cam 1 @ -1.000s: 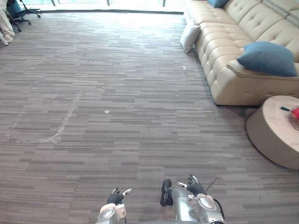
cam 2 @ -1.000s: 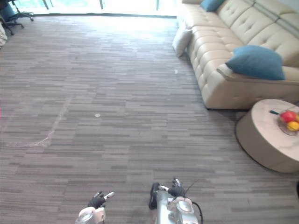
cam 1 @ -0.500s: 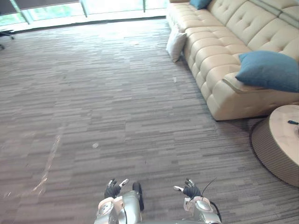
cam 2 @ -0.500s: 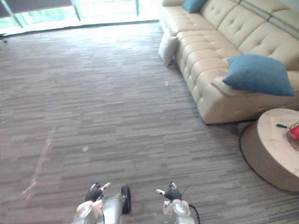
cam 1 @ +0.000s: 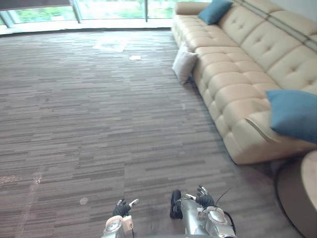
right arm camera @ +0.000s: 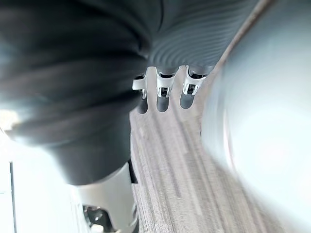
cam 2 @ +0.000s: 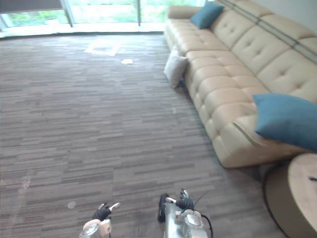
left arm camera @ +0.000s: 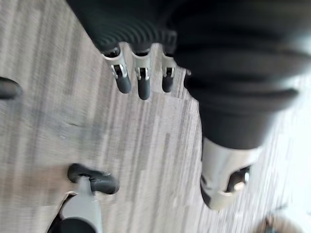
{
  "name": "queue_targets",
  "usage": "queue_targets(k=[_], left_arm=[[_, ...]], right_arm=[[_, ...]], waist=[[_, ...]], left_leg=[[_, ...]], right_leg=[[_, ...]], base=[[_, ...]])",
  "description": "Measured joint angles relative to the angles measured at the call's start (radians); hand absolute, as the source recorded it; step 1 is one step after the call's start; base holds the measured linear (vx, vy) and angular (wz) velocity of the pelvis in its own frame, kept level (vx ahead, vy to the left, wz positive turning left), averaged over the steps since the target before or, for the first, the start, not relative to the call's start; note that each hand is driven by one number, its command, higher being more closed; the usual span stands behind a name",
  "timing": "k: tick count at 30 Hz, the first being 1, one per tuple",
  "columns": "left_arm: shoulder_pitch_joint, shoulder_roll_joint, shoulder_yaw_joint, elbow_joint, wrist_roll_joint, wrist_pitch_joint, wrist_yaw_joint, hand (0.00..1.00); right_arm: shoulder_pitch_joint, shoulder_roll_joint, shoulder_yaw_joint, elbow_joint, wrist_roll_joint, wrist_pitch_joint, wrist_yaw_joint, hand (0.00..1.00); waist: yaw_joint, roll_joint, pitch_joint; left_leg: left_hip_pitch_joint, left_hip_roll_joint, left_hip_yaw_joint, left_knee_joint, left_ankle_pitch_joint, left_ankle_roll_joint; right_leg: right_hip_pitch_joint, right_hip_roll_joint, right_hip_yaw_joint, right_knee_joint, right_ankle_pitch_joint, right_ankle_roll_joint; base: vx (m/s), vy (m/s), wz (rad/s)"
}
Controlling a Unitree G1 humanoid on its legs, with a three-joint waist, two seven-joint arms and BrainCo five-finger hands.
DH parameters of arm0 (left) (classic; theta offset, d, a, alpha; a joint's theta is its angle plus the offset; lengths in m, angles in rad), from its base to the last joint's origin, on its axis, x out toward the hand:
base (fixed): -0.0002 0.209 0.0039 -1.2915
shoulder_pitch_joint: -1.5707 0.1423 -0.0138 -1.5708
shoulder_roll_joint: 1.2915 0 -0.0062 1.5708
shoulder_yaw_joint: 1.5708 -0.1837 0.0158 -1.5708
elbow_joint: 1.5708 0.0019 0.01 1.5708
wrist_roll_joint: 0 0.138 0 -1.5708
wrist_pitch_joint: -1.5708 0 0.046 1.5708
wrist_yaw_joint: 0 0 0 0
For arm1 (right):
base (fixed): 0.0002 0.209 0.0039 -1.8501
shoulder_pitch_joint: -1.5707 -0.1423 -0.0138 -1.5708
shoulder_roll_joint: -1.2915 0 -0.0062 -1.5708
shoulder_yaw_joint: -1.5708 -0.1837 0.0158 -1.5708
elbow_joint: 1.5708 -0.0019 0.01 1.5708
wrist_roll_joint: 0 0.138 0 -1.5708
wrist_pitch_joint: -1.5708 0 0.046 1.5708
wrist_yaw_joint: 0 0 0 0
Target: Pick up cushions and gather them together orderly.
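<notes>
Left robot hand (cam 1: 121, 208) and right robot hand (cam 1: 203, 199) hang low, fingers relaxed and empty, presumably because nothing is within reach. Near blue cushion (cam 1: 294, 115) and far blue cushion (cam 1: 215, 11) sit well apart on the sofa (cam 1: 233, 74). Pale cushion (cam 1: 184, 64) leans against its front, on the floor.

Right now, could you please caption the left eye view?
White square cushion leans on beige tufted sofa bearing near blue cushion, far blue cushion.

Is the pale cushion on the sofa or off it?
Off. The pale cushion stands on the carpet, leaning against the front of the sofa.
</notes>
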State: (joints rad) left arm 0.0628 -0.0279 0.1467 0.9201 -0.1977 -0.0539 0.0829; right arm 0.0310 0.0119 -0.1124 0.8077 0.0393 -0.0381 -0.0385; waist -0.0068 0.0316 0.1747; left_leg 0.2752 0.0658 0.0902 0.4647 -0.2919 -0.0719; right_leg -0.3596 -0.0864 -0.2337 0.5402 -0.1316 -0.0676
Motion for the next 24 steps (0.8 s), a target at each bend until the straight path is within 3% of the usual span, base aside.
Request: queue_targets(k=[1, 2, 4, 5, 7, 9, 11, 12, 13, 14, 15, 17, 18, 19, 21, 22, 24], left_arm=[[-0.001, -0.018, 0.035, -0.004, -0.001, 0.002, 0.001, 0.0], [0.007, -0.026, 0.054, -0.014, -0.003, 0.001, 0.001, 0.0], [0.01, -0.02, 0.064, -0.049, -0.003, 0.0, 0.001, 0.0], [0.013, -0.01, 0.062, -0.073, -0.003, -0.003, 0.0, 0.0], [0.016, -0.005, 0.062, -0.096, -0.003, -0.005, 0.0, 0.0], [0.017, -0.005, 0.063, -0.117, -0.003, -0.009, 0.0, 0.0], [0.021, -0.006, 0.058, -0.116, -0.004, -0.01, 0.0, 0.0], [0.029, -0.002, 0.055, -0.109, -0.005, -0.01, 0.001, 0.0], [0.025, 0.022, 0.051, -0.093, -0.005, -0.01, 0.003, 0.0], [0.025, 0.035, 0.051, -0.084, -0.004, -0.009, 0.003, 0.0], [0.026, 0.038, 0.051, -0.084, -0.004, -0.008, 0.003, 0.0], [0.029, 0.048, 0.033, -0.083, -0.003, -0.007, 0.002, 0.0], [0.029, 0.049, 0.022, -0.077, -0.003, -0.006, 0.001, 0.0], [0.024, 0.048, 0.008, -0.066, -0.004, -0.006, 0.002, 0.0], [0.021, 0.038, -0.012, -0.062, -0.009, -0.004, 0.003, 0.0], [0.02, 0.034, -0.019, -0.062, -0.02, -0.004, 0.004, 0.0], [0.014, 0.032, -0.023, -0.058, -0.031, -0.001, 0.003, 0.0]], right_arm=[[-0.004, -0.009, 0.019, -0.007, 0.002, 0.001, -0.001, 0.0], [-0.013, -0.014, 0.033, -0.006, 0.002, 0.004, -0.001, 0.0], [-0.009, 0.009, 0.042, 0.0, 0.003, 0.015, -0.003, 0.0], [-0.009, 0.031, 0.045, 0.003, 0.004, 0.017, -0.004, 0.0], [-0.015, 0.042, 0.055, 0.002, 0.007, 0.016, -0.004, 0.0], [-0.022, 0.042, 0.054, 0.002, 0.012, 0.016, -0.009, 0.0], [-0.027, 0.036, 0.037, 0.033, 0.01, 0.012, -0.013, 0.0], [-0.038, 0.024, 0.039, 0.074, 0.01, 0.014, -0.013, 0.0], [-0.041, 0.033, 0.039, 0.095, 0.007, 0.019, -0.015, 0.0], [-0.035, 0.039, 0.035, 0.091, 0.005, 0.019, -0.013, 0.0], [-0.024, 0.038, 0.032, 0.09, 0.003, 0.02, -0.013, 0.0], [-0.001, 0.035, 0.024, 0.072, 0.002, 0.021, -0.012, 0.0], [0.009, 0.031, 0.024, 0.071, 0.002, 0.019, -0.012, 0.0], [0.011, 0.028, 0.027, 0.07, 0.002, 0.018, -0.009, 0.0], [0.026, 0.026, 0.028, 0.038, 0.001, 0.016, -0.009, 0.0], [0.031, 0.028, 0.028, 0.012, 0.001, 0.01, -0.009, 0.0], [0.027, 0.033, 0.024, -0.011, 0.001, 0.005, -0.008, 0.0]], waist=[[-0.003, 0.024, 0.014], [0.001, 0.035, 0.024], [0.017, 0.035, 0.042], [0.021, 0.005, 0.044], [0.031, -0.012, 0.03], [0.046, -0.015, 0.028], [0.07, -0.004, 0.02], [0.083, -0.003, 0.01], [0.078, -0.033, -0.006], [0.063, -0.052, -0.018], [0.066, -0.059, -0.019], [0.067, -0.078, -0.019], [0.063, -0.077, -0.016], [0.056, -0.071, -0.005], [0.045, -0.047, -0.002], [0.044, -0.035, 0.002], [0.033, -0.048, 0.009]], left_leg=[[-0.116, 0.037, -0.017, 0.269, 0.157, -0.067], [-0.187, 0.07, -0.014, 0.427, 0.223, -0.106], [-0.308, 0.137, 0.044, 0.648, 0.151, -0.033], [-0.388, 0.149, 0.093, 0.647, 0.104, -0.02], [-0.49, 0.153, 0.147, 0.552, 0.062, -0.001], [-0.573, 0.139, 0.191, 0.282, 0.055, 0.008], [-0.584, 0.087, 0.153, -0.139, 0.188, -0.017], [-0.585, 0.071, 0.137, -0.167, 0.329, -0.016], [-0.577, 0.037, 0.154, -0.17, 0.3, 0.03], [-0.576, 0.015, 0.165, -0.149, 0.273, 0.077], [-0.566, 0.01, 0.177, -0.12, 0.244, 0.093], [-0.483, -0.027, 0.205, -0.097, 0.165, 0.115], [-0.421, -0.039, 0.212, -0.102, 0.125, 0.119], [-0.333, -0.047, 0.215, -0.117, 0.088, 0.114], [-0.217, -0.041, 0.22, -0.187, 0.054, 0.114], [-0.166, -0.04, 0.221, -0.224, 0.024, 0.113], [-0.091, -0.038, 0.219, -0.254, -0.011, 0.103]], right_leg=[[0.069, 0.018, -0.01, -0.023, -0.046, 0.0], [0.122, 0.036, -0.01, -0.049, -0.068, -0.006], [0.272, 0.057, -0.008, -0.115, -0.109, -0.012], [0.364, 0.051, -0.005, -0.19, -0.121, -0.006], [0.439, 0.042, 0.011, -0.268, -0.127, 0.013], [0.534, 0.024, 0.033, -0.356, -0.133, 0.044], [0.609, 0.01, 0.059, -0.421, -0.138, 0.056], [0.633, 0.008, 0.099, -0.444, -0.143, 0.067], [0.638, -0.03, 0.116, -0.437, -0.136, 0.07], [0.607, -0.065, 0.141, -0.38, -0.102, 0.096], [0.592, -0.08, 0.167, -0.322, -0.086, 0.123], [0.498, -0.123, 0.231, -0.02, -0.022, 0.199], [0.406, -0.138, 0.261, 0.218, 0.064, 0.232], [0.306, -0.139, 0.264, 0.447, 0.053, 0.222], [0.182, -0.131, 0.193, 0.552, -0.015, 0.17], [0.114, -0.126, 0.146, 0.55, -0.039, 0.159], [0.007, -0.121, 0.046, 0.437, -0.076, 0.142]], base=[[0.73, -0.143, 0.22], [0.73, -0.091, 0.03], [0.75, -0.049, -0.11], [0.61, -0.042, -0.11], [0.51, 0.003, -0.22], [0.69, 0.096, -0.36], [0.75, 0.243, -0.51], [0.64, 0.275, -0.54], [0.68, 0.286, -0.28], [0.57, 0.241, 0.0], [0.69, 0.293, -0.06], [0.68, 0.3, -0.24], [0.68, 0.274, -0.27], [0.53, 0.192, -0.24], [0.4, 0.115, -0.3], [0.53, 0.089, -0.31], [0.45, 0.028, 0.02]])
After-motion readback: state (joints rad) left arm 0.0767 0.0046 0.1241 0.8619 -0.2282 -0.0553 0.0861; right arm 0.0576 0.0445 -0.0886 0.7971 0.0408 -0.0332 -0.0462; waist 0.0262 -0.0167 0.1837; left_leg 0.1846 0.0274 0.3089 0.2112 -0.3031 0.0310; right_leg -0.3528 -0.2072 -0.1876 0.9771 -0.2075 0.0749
